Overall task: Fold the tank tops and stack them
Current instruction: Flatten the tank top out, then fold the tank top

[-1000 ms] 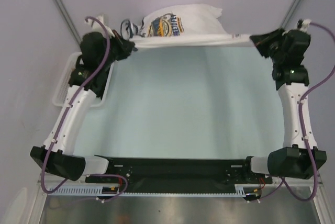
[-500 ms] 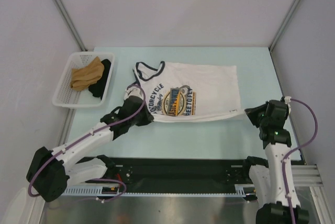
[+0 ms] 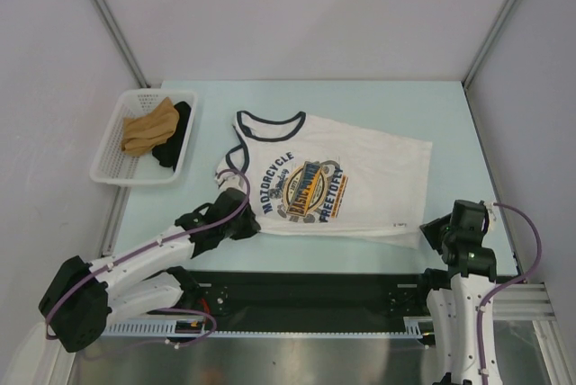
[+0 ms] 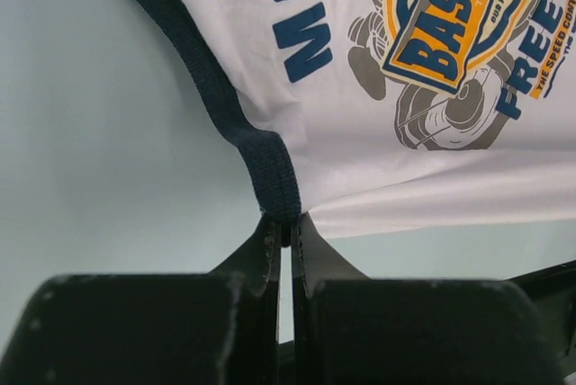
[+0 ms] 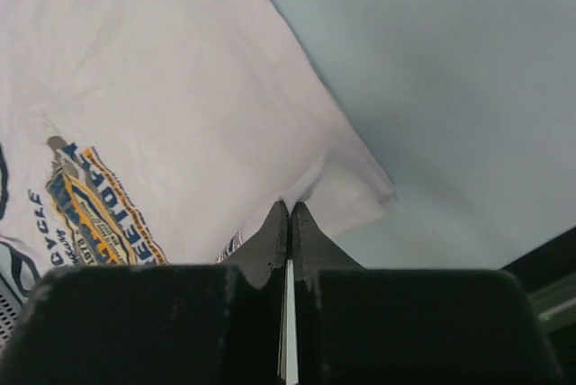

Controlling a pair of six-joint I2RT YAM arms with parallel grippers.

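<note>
Lower edge of the top view: the left gripper (image 3: 252, 226) is lying low at lower left of centre and the right gripper (image 3: 432, 230) at lower right, both close to the near side of the worktop (image 3: 378, 102).

Left wrist view: the left gripper (image 4: 286, 223) is pinching the tank top (image 4: 360, 178), jaws pressed together on the end of the navy trim (image 4: 270, 160), where the white edge is running off to the right.

Right wrist view: the right gripper (image 5: 290, 210) is pinching a small fold of white cloth near a corner of the tank top (image 5: 180, 88), jaws pressed together.

Middle of the top view: the tank top (image 3: 360, 156) is lying spread on the worktop, chest print (image 3: 310, 189) facing up, neck towards the left, hem towards the right; its near edge is running between the two grippers.

Upper left: a white basket (image 3: 103, 167) is sitting apart from the tank top, holding a tan cloth (image 3: 146, 129) and a dark cloth (image 3: 178, 133) side by side.
</note>
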